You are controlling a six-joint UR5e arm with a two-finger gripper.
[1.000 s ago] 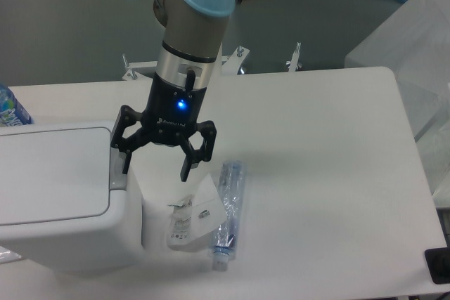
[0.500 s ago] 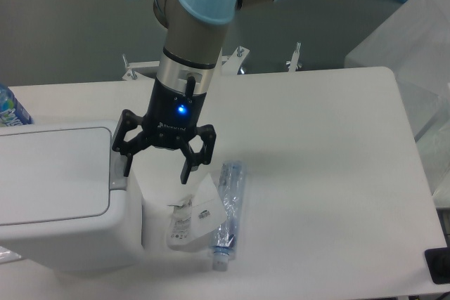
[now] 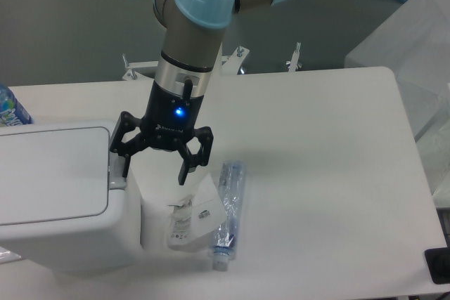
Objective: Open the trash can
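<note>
We take the trash can [image 3: 60, 198] as our landmark: it sits at the left edge of the white table [image 3: 316, 173], running out of view on the left, and its flat inset lid [image 3: 49, 173] lies closed, so we cannot see anything inside it. On the can's right rim sits the small grey tab [image 3: 115, 172].

Just to the right of the can, on the table, we see a crumpled clear plastic packet with a white label [image 3: 191, 216], and touching its right side lies an empty clear plastic bottle [image 3: 228, 212], on its side with the cap end toward the near edge of the table. Behind the can's far left corner we see part of a blue-labelled water bottle [image 3: 10, 109]. Beyond the table's far edge, to the right of the can, some metal clamps [image 3: 239, 57] stick up.

Our gripper [image 3: 154, 166] hangs above the can's right edge, its fingers spread apart and grasping nothing. The left fingertip [image 3: 125, 165] is right over the grey tab; we cannot tell whether it touches. The right fingertip [image 3: 183, 173] hangs above the packet.
</note>
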